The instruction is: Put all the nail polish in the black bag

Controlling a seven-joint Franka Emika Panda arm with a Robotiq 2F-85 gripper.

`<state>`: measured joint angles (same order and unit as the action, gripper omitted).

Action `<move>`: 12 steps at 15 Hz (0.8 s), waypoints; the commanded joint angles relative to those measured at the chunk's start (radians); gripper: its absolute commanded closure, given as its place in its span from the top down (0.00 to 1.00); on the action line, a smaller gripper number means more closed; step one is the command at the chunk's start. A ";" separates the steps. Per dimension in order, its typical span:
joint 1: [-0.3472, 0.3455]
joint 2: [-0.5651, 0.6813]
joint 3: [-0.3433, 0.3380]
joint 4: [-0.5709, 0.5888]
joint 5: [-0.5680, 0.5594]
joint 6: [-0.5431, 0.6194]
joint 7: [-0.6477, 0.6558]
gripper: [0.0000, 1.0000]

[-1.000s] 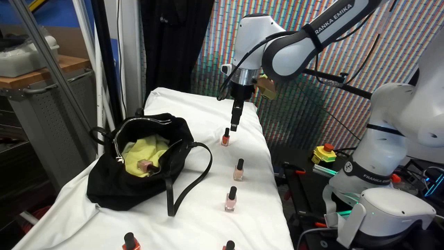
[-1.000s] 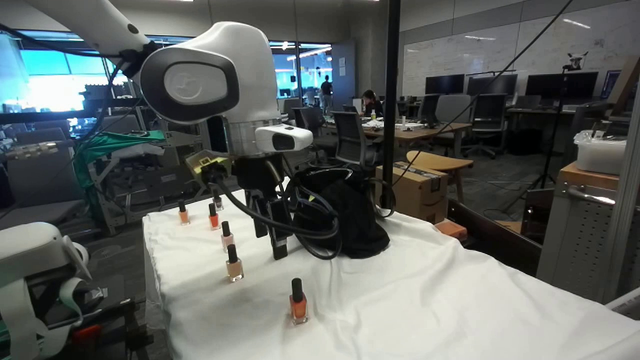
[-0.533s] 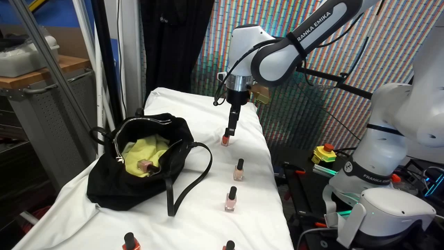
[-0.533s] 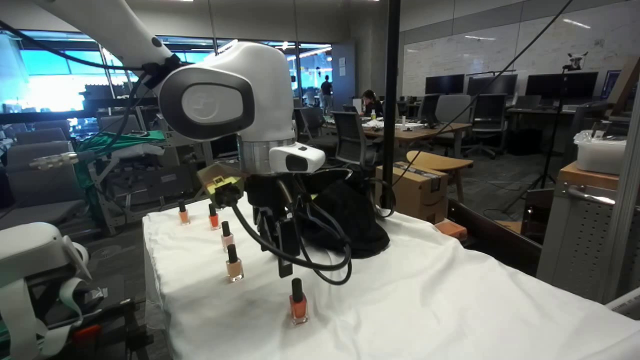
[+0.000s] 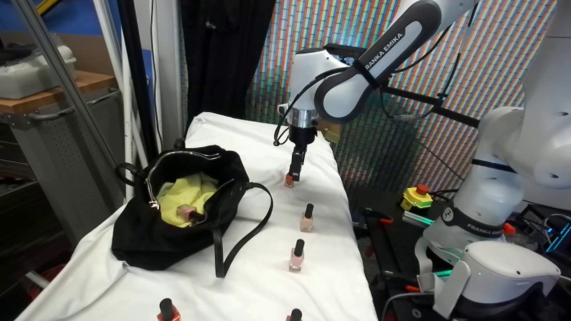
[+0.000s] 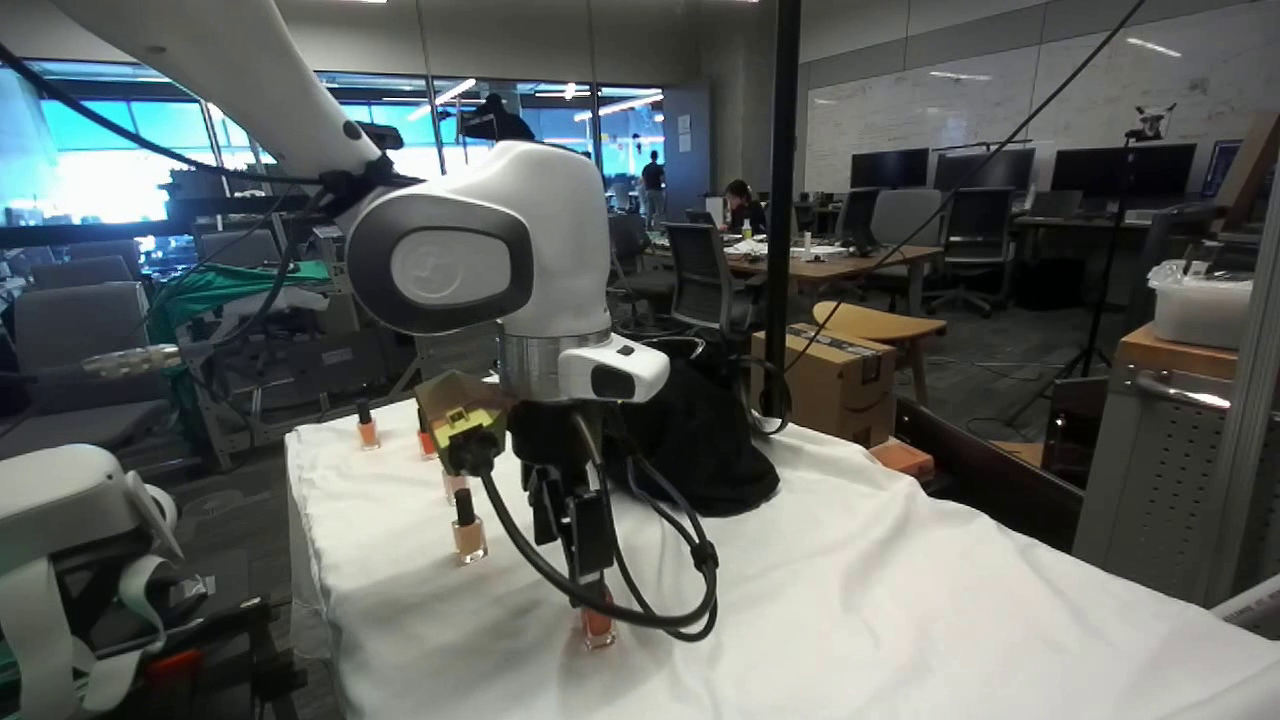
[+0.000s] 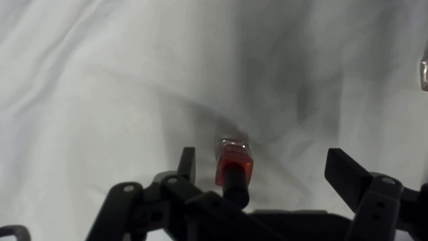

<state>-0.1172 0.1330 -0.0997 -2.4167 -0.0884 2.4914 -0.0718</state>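
Tool [image 7: 260, 164] lowered | spread, red bottle [image 7: 234, 156] between, contact unclear | bagged pink bottle [image 5: 185, 211]: in an exterior view only

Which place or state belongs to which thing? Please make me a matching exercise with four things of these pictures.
Things
1. black bag
2. pink nail polish inside the bag
3. red nail polish in the wrist view
4. fingers

Places or states
A. standing between the fingers
B. open at the top
C. wide apart
D. lying on yellow fabric

Right pairs: 1-B, 2-D, 3-A, 4-C
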 commanded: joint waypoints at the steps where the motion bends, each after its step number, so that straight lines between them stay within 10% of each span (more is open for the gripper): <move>1: -0.010 0.056 -0.008 0.024 0.023 0.072 -0.001 1.00; 12: -0.044 0.181 0.001 0.053 0.083 0.206 -0.016 1.00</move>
<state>-0.1516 0.2777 -0.1015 -2.3928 -0.0348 2.6767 -0.0703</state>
